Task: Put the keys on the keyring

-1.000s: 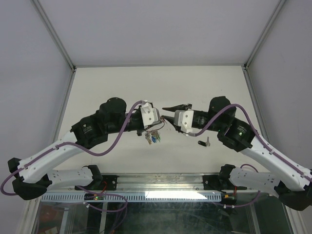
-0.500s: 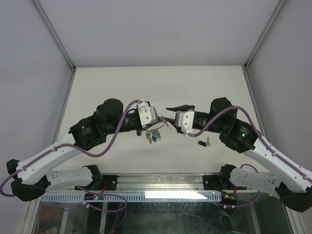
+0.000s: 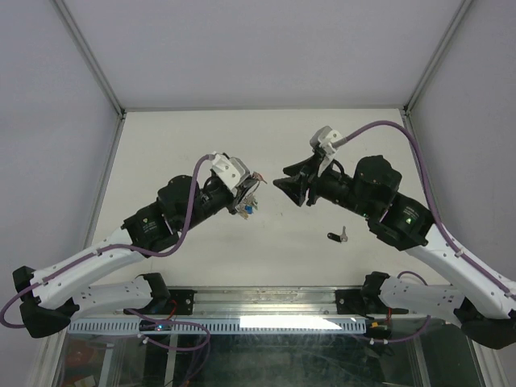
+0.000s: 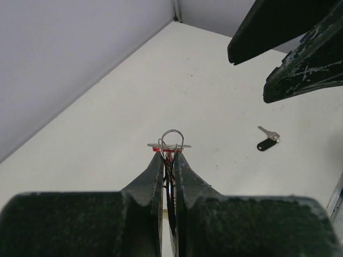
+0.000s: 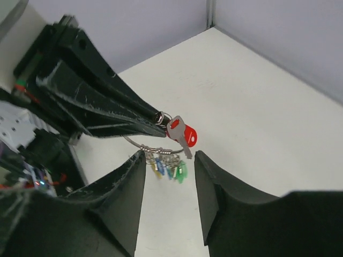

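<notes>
Red-tagged silver key (image 5: pixel 182 134) hangs on wire keyring (image 5: pixel 140 145), clamped by left gripper (image 4: pixel 169 156); right gripper (image 5: pixel 169 155) half-open, empty; black-tagged key (image 3: pixel 337 235) unthreaded on tabletop, right of centre.

The left gripper (image 5: pixel 154 115) pinches the keyring (image 5: pixel 140 145) above the table (image 5: pixel 257 118), a red-tagged key (image 5: pixel 182 134) hanging at its tips and small coloured tags (image 5: pixel 170 170) seen between the parted fingers of the right gripper (image 5: pixel 170 160).

A cream tabletop (image 3: pixel 193 145) sits enclosed by plain pale grey walls (image 3: pixel 258 48) under even light.
</notes>
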Tool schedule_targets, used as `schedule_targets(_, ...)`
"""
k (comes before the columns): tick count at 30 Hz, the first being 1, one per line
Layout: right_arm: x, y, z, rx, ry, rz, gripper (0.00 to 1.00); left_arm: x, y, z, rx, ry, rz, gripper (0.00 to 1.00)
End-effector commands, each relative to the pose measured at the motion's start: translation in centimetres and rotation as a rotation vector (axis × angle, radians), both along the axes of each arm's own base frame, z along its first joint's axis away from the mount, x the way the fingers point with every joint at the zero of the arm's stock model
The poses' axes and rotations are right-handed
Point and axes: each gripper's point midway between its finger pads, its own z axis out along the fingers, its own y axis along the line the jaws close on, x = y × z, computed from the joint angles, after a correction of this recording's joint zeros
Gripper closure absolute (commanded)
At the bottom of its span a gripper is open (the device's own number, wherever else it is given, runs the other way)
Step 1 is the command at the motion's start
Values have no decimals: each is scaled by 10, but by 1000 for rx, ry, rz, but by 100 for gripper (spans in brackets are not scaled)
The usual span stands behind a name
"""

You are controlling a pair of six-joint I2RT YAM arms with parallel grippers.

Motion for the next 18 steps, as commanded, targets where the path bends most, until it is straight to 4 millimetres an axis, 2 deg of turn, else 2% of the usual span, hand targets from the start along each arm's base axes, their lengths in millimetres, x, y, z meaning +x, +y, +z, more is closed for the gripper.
schedule_targets(1,15,4,38,330,288,-167,56,14,12,45,-242,-34,131,100)
schedule_targets(6,24,18,44,402,376,-185,56,16,13,43,-275,-28,148,100)
schedule_targets(10,25,37,36,385,425,-140,59,15,11,42,-280,-30,141,100)
schedule_targets(18,35,51,28,383,433,-140,66,14,9,42,-282,-31,124,100)
